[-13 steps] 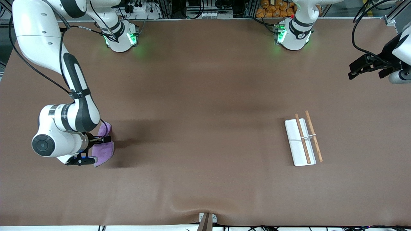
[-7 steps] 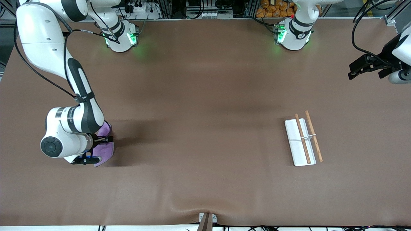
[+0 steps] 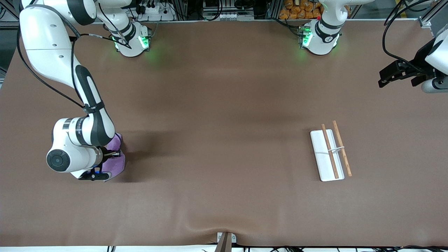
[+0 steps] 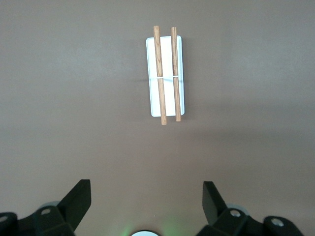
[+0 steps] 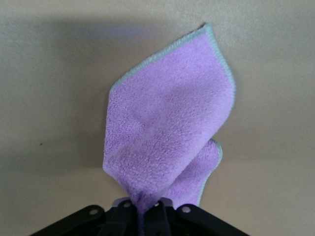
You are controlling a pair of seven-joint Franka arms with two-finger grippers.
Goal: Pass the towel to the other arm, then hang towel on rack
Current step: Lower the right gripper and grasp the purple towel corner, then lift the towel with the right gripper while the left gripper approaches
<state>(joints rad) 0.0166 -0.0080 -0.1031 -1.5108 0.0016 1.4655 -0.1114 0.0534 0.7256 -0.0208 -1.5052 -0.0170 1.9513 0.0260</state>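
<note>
Brown table (image 3: 224, 157); right gripper (image 3: 112, 153) fingers pinching towel (image 5: 167, 132) corner, left gripper (image 4: 146, 196) fingers wide apart.

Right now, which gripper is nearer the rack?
Left. The left gripper hangs open over the table's left-arm end, with the rack in its wrist view. The right gripper is at the right-arm end, shut on the towel.

1. You see a brown table (image 3: 224, 105) covered by a cloth-like surface filling the front view.
2. At its edge nearest the front camera sits a small metal bracket (image 3: 226, 238).
3. Past the edge where the bases stand, you see orange objects (image 3: 297, 10) and a white power strip (image 3: 154, 8) with cables.
</note>
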